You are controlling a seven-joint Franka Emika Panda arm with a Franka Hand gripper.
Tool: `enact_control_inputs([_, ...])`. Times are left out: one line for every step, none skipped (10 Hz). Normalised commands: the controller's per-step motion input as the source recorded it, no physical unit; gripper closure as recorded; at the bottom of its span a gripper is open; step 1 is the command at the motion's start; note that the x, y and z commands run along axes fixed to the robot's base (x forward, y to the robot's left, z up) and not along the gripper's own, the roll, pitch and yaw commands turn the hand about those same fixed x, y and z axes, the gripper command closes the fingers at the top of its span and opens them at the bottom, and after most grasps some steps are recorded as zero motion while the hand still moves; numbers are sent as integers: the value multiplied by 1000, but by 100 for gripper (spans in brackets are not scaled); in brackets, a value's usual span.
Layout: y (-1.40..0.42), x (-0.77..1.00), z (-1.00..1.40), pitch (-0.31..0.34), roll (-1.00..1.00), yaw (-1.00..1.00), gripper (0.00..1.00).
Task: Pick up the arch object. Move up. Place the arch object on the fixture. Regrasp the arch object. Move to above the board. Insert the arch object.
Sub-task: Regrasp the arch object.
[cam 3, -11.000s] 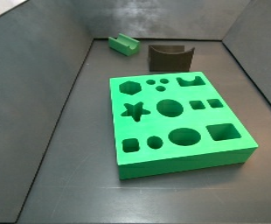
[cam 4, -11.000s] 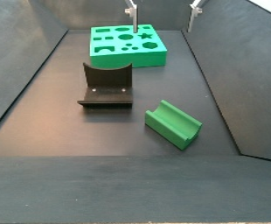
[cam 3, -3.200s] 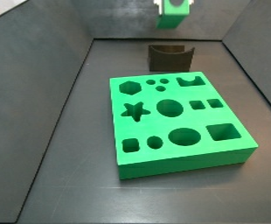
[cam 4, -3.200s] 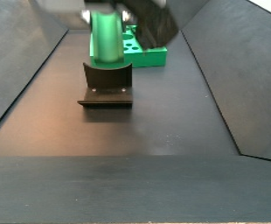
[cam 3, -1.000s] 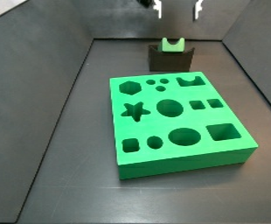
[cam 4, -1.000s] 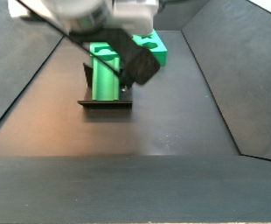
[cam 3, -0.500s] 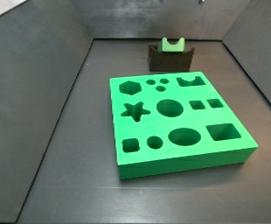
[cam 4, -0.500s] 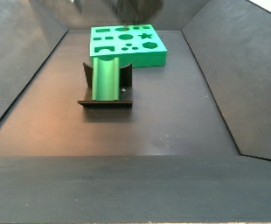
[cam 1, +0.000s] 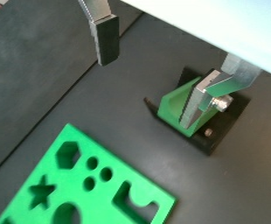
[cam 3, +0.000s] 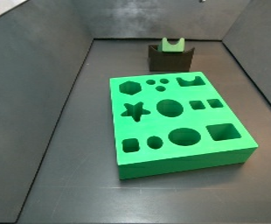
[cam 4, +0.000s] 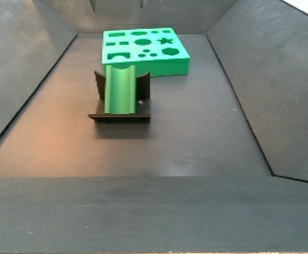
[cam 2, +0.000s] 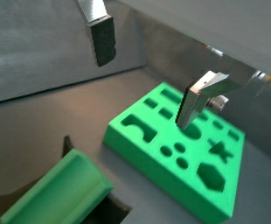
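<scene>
The arch object (cam 3: 170, 44) is a small green block standing on the fixture (cam 3: 170, 60), the dark bracket at the far end of the floor. A side view shows the arch object (cam 4: 119, 87) leaning along the fixture (cam 4: 117, 116). In both wrist views my gripper (cam 1: 148, 94) (cam 2: 142, 94) hangs open, high above the floor, with nothing between its fingers (cam 1: 103, 39). Below it lie the arch object (cam 1: 173, 103) (cam 2: 62, 194) and the fixture (cam 1: 219, 133). Only the gripper's fingertips show at the top edge of the side views. The green board (cam 3: 184, 166) (cam 4: 170, 65) (cam 1: 62, 175) (cam 2: 149, 171) lies flat beside the fixture.
Dark grey walls (cam 3: 56, 79) slope up around the dark floor (cam 4: 157, 169). The board has star, hexagon, round, square, oval and arch holes, all unfilled.
The gripper has risen away from the fixture and almost left the side views. The arch object stays on the fixture where it was let go.
</scene>
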Motion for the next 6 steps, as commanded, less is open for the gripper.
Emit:
enact_control_inputs([-29,-34,11,24,1000,32,0])
enact_control_inputs([-29,-37,5,19,1000,32,0])
enact_control_inputs([-27,-35,3,14,1000,33,0])
enact_control_inputs([-21,-30,3,6,1000,34,0])
enact_control_inputs([-23,-25,3,1,1000,35,0])
enact_control_inputs([-22,-23,2,-1,1000,36,0])
